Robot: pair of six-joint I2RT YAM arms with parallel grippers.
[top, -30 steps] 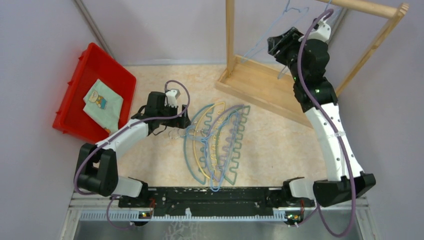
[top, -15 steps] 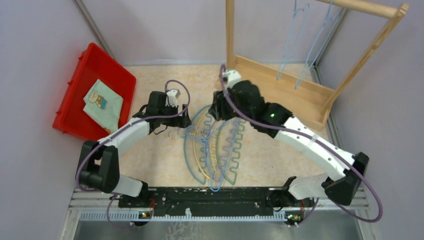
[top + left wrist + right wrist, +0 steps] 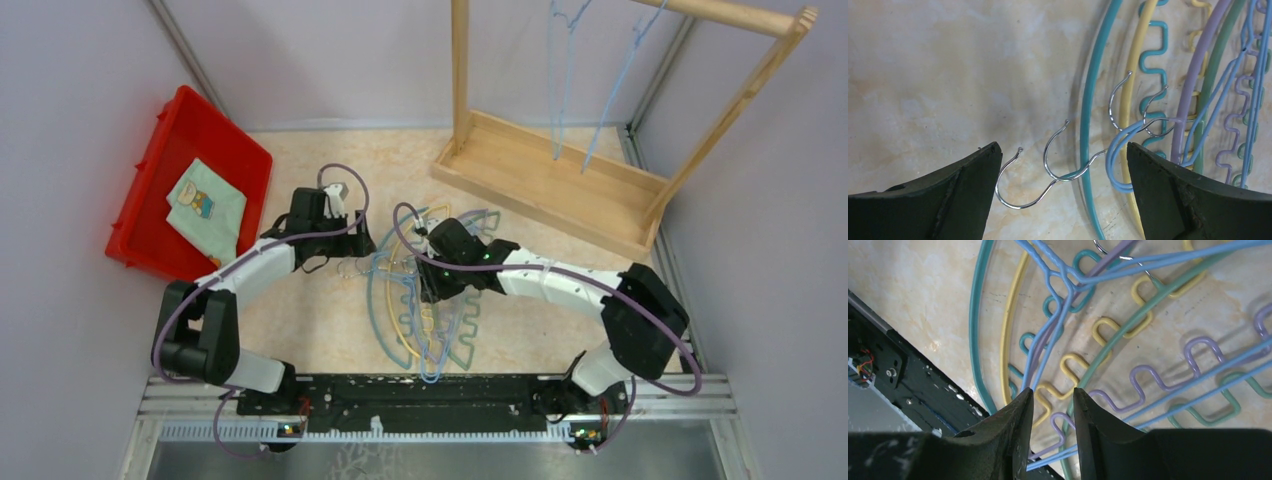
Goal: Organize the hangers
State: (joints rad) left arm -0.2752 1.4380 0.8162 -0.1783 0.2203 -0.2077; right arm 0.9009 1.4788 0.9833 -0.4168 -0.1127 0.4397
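Observation:
A pile of arched plastic hangers lies mid-table: teal (image 3: 376,310), yellow (image 3: 399,335), purple (image 3: 447,300) and green (image 3: 470,325), with light-blue wire hangers (image 3: 432,368) across them. Two more wire hangers (image 3: 560,90) hang from the rack's rod. My left gripper (image 3: 352,250) is open and low over the metal hooks (image 3: 1018,200) at the pile's left end; the teal arc (image 3: 1093,100) and a wire hook (image 3: 1118,165) lie between its jaws (image 3: 1063,150). My right gripper (image 3: 428,290) hovers over the pile's middle, narrowly open and empty (image 3: 1053,392), above the yellow (image 3: 1068,365) and purple (image 3: 1148,377) wavy edges.
The wooden rack frame (image 3: 540,180) stands at the back right. A red bin (image 3: 150,170) with a folded cloth (image 3: 205,205) sits at the left. The black base rail (image 3: 430,390) runs along the near edge.
My right arm has swung down from the rack, leaving a wire hanger on the rod, and now reaches over the pile. My left gripper has barely moved.

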